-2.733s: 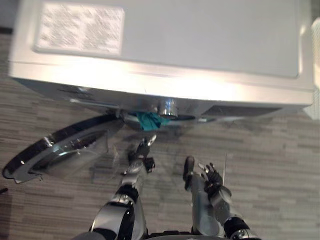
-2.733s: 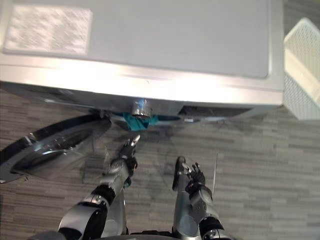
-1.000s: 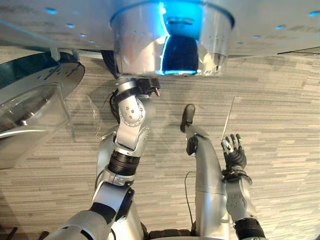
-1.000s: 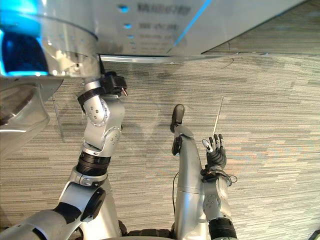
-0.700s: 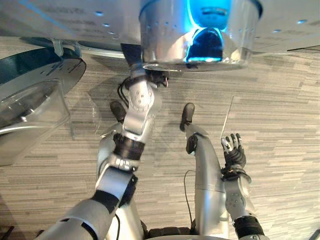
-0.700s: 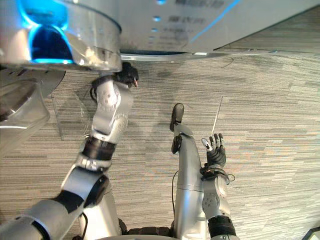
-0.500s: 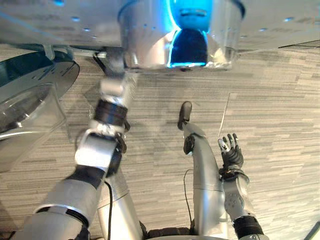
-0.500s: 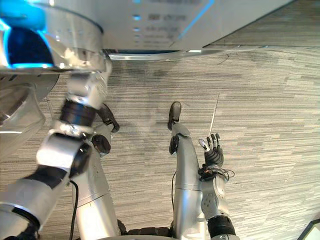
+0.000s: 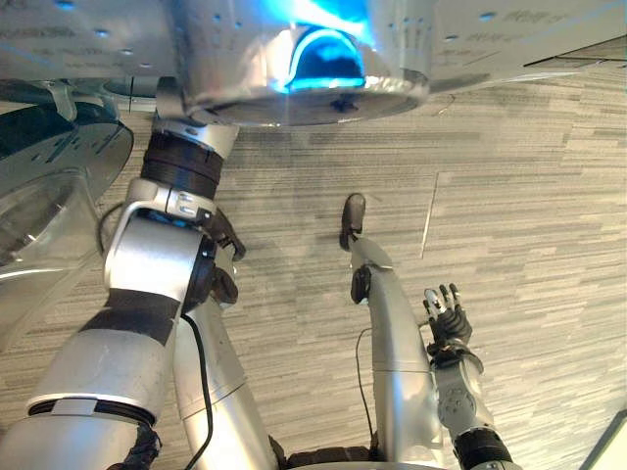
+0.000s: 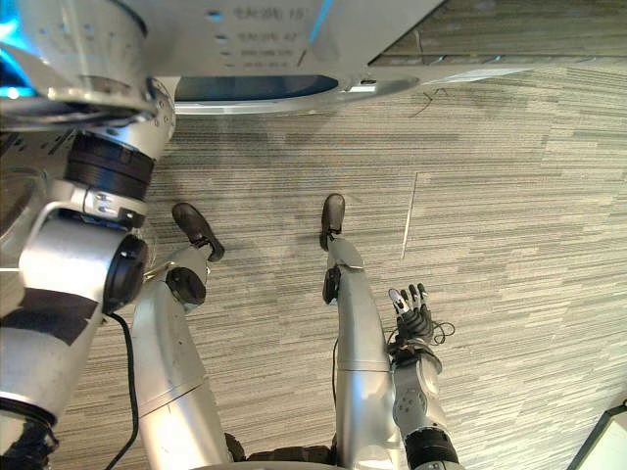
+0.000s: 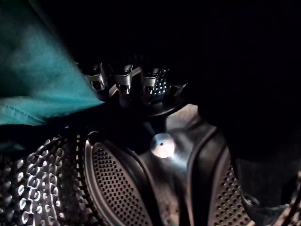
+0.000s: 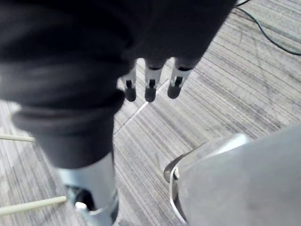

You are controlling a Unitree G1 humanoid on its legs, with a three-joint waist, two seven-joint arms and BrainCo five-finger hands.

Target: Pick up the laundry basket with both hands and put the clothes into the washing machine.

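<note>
Teal cloth (image 11: pixel 37 75) lies in the perforated drum (image 11: pixel 117 179) of the washing machine (image 9: pixel 490 39), just beside your left hand (image 11: pixel 123 80), whose fingers reach out straight and grip nothing. Your right hand (image 9: pixel 446 318) hangs low over the grey floor (image 9: pixel 529 196), well apart from the machine, fingers spread and empty.

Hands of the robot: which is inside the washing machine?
The left hand, inside the perforated metal drum beside teal cloth; the right hand hangs open over grey floor.
</note>
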